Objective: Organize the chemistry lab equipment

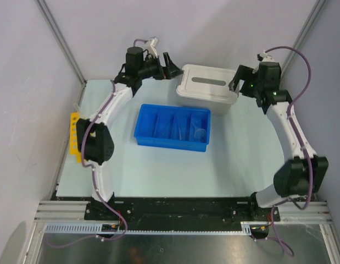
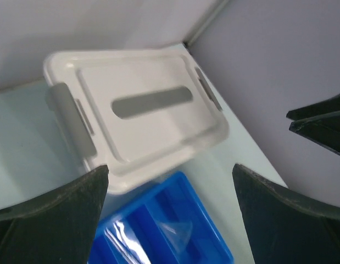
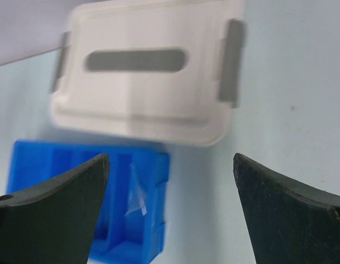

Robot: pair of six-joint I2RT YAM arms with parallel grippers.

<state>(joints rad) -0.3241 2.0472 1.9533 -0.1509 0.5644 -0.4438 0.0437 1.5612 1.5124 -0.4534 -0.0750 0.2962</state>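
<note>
Both arms are reaching toward the back of the surface [image 1: 241, 159], and they are flanking the white lidded box [image 1: 208, 88] from either side. The left claw [image 1: 171, 67] is hanging off the box's left end with its jaws spread wide and nothing between them; the right claw [image 1: 235, 82] is mirroring it at the right end, also gaping and holding nothing. That two-sided stance is suiting a box with a grey latch [image 2: 76, 118] on each short end, since each arm is facing a clip of its own.

The lid is sitting flat on the box, latches looking folded down, grey handle strip [image 3: 135, 59] showing on top. Whether it is waiting to be opened or has been closed again, this view is not settling.

Just in front of the box, the blue divided tray [image 1: 173, 127] is lying near the middle of the surface, with clear glassware glinting in its compartments, one piece looking like a small funnel [image 2: 178, 231]. A yellow rack [image 1: 74, 137] is lying at the left edge, partly hidden behind the left arm.
</note>
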